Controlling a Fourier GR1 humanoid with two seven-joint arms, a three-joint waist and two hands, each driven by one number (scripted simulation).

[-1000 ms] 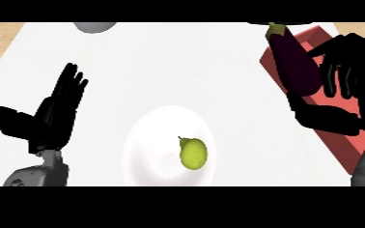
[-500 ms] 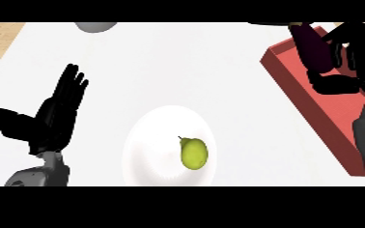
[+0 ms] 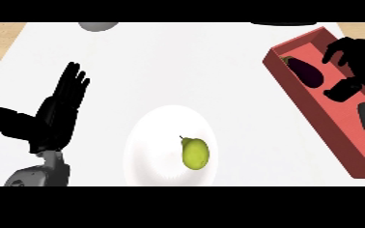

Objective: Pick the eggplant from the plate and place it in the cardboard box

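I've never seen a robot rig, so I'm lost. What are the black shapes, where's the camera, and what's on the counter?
The camera sits in a humanoid robot's head, looking steeply down at a white counter. The black shapes are its two hands. The left hand rests open at the left, fingers up. The right hand hangs open over a red box at the right, holding nothing; the dark eggplant lies inside the box beside it. A white plate carries a green pear-like fruit. A grey object shows at the top edge.
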